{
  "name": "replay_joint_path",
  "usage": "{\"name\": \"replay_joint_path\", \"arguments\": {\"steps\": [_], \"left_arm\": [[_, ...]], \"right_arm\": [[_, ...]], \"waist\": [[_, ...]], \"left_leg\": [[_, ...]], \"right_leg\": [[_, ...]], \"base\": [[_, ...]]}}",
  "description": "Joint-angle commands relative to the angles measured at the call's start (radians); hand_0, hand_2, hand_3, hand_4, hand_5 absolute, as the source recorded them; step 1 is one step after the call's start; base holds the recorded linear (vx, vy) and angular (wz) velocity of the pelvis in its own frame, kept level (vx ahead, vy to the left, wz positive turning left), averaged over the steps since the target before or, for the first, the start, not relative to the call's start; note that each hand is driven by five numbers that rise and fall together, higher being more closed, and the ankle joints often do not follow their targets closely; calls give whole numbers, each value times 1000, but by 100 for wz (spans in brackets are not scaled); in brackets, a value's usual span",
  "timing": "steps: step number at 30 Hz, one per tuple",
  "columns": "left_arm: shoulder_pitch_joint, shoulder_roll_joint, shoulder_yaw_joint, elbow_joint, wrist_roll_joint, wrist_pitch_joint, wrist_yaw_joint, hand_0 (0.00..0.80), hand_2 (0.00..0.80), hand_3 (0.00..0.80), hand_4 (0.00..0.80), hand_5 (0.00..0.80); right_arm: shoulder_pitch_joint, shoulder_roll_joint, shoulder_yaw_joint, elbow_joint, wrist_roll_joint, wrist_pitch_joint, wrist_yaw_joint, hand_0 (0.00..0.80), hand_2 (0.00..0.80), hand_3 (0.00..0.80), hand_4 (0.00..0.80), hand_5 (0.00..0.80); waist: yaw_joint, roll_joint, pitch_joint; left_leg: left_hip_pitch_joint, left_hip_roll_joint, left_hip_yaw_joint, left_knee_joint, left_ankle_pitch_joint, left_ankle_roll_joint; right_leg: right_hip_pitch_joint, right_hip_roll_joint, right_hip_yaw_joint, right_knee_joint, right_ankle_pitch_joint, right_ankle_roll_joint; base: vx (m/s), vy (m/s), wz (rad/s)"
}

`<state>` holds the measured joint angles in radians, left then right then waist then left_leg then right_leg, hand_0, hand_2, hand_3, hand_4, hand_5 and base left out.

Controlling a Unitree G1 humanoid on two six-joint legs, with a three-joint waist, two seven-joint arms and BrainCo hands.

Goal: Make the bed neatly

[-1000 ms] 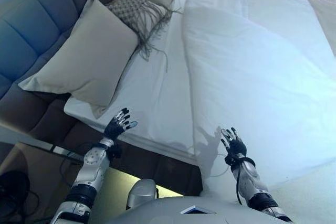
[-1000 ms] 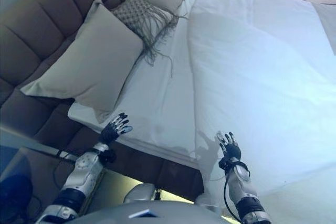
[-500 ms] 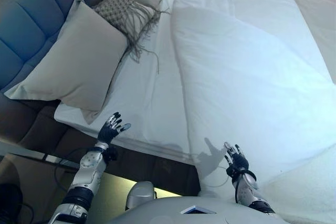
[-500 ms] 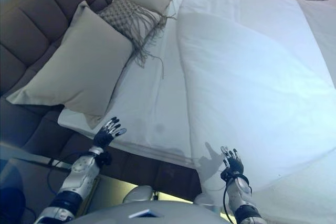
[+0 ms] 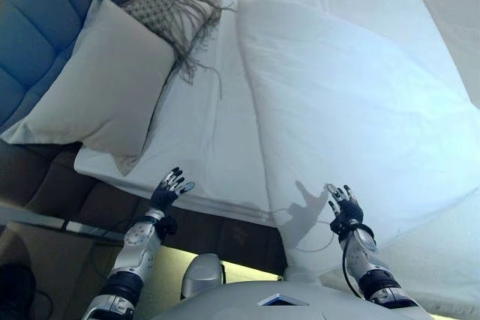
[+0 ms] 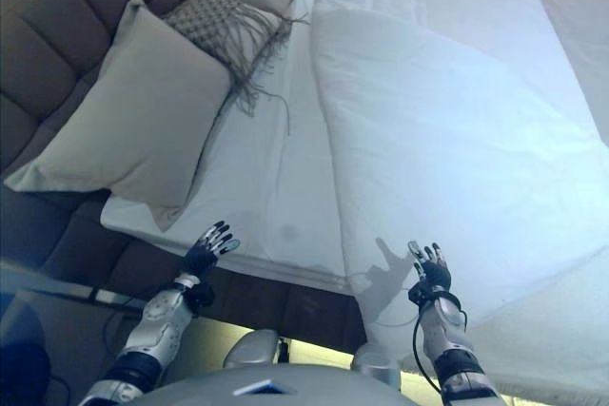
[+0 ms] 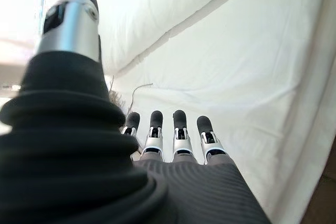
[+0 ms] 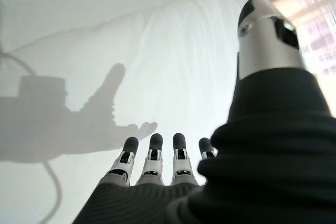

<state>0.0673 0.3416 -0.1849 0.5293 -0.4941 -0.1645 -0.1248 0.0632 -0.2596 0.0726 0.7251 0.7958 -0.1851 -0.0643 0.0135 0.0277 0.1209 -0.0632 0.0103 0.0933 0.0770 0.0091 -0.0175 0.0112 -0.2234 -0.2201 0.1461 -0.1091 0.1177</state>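
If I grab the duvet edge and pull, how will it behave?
The duvet looks puffy and soft, so it will probably drape and fold rather than slide flat. Its bulk suggests some drag across the sheet. Both open hands are near its edge.

Beyond the fingers, the white duvet [image 5: 352, 88] is soft matt cloth, lightly creased. The sheet [image 5: 206, 140] is smoother cotton. The beige pillow [image 5: 97, 88] looks matt; the fringed cushion [image 5: 161, 9] is coarsely woven. The padded headboard [image 5: 34, 20] shows a dull sheen.
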Motion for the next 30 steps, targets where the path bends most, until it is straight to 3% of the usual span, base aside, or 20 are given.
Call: {"name": "replay_joint_path", "arguments": {"steps": [1,6,9,13,14,16,17,18,20,22,26,30], "left_arm": [[-13,42,23,-58,-24,-69,-6,0,0,0,0,0],[-17,57,50,-44,-23,-68,-9,0,0,0,0,0],[-25,60,45,-41,-20,-78,12,0,0,0,0,0],[-78,74,39,-33,-13,-96,19,0,0,0,0,0],[-87,80,37,-42,-16,-100,16,0,0,0,0,0],[-85,77,18,-60,-28,-106,24,0,0,0,0,0],[-107,78,2,-67,-36,-112,29,0,0,0,0,0],[-153,84,-26,-55,-42,-131,42,0,0,0,0,0],[-269,67,-87,4,-52,-173,75,0,0,0,0,0],[-316,57,-102,22,-56,-189,88,0,0,0,0,0],[-329,72,-101,1,-66,-188,131,0,0,0,0,0],[-339,76,-93,-8,-85,-210,148,0,0,0,0,0]], "right_arm": [[-24,11,-28,-90,-49,-36,9,0,0,0,0,0],[3,27,-49,-27,-36,-59,39,0,0,0,0,0],[-1,31,-78,58,0,-86,37,0,0,0,0,0],[-28,17,-121,126,68,-91,50,0,0,0,0,0],[-34,3,-123,139,62,-95,45,0,0,0,0,0],[-45,-32,-135,141,79,-86,18,0,0,0,0,0],[-60,-47,-130,135,104,-108,4,0,0,0,0,0],[-89,-56,-128,142,134,-144,-5,0,0,0,0,0],[-161,-72,-146,200,177,-211,-10,0,0,0,0,0],[-213,-93,-176,233,201,-234,-13,0,0,0,0,0],[-240,-135,-230,228,193,-218,-65,0,0,0,0,0],[-242,-175,-285,309,247,-214,-25,0,0,0,0,0]], "waist": [[26,1,20],[30,4,13],[39,-20,11],[31,-39,44],[31,-42,62],[34,-19,92],[39,-9,113],[35,-2,139],[27,9,184],[23,12,214],[12,13,257],[4,14,291]], "left_leg": [[71,-13,-31,46,-143,45],[50,-22,-56,51,-139,68],[23,2,-47,83,-150,43],[-49,78,-19,205,-168,7],[-76,89,-28,275,-186,-3],[-123,129,-66,279,-134,-28],[-148,128,-101,258,-109,-35],[-183,120,-109,252,-98,-31],[-257,112,-113,257,-78,-39],[-305,107,-110,285,-79,-43],[-381,112,-84,363,-102,-50],[-444,118,-76,407,-111,-51]], "right_leg": [[-131,-94,-4,-20,232,53],[-147,-114,54,69,220,38],[-123,-90,40,-23,198,49],[-136,-58,35,-15,172,54],[-138,-52,36,0,162,46],[-136,-30,49,29,148,38],[-149,-32,55,46,141,32],[-181,-44,55,70,131,33],[-269,-81,40,121,133,37],[-329,-105,33,162,136,42],[-403,-124,42,215,133,49],[-463,-126,65,257,122,50]], "base": [[-30,181,-15],[-3,43,-9],[46,-175,7],[-68,-261,5],[-16,-154,6],[-5,-56,17],[-226,44,19],[-357,71,11],[-414,96,10],[-245,79,18],[-104,49,-9],[-41,-5,-4]]}}
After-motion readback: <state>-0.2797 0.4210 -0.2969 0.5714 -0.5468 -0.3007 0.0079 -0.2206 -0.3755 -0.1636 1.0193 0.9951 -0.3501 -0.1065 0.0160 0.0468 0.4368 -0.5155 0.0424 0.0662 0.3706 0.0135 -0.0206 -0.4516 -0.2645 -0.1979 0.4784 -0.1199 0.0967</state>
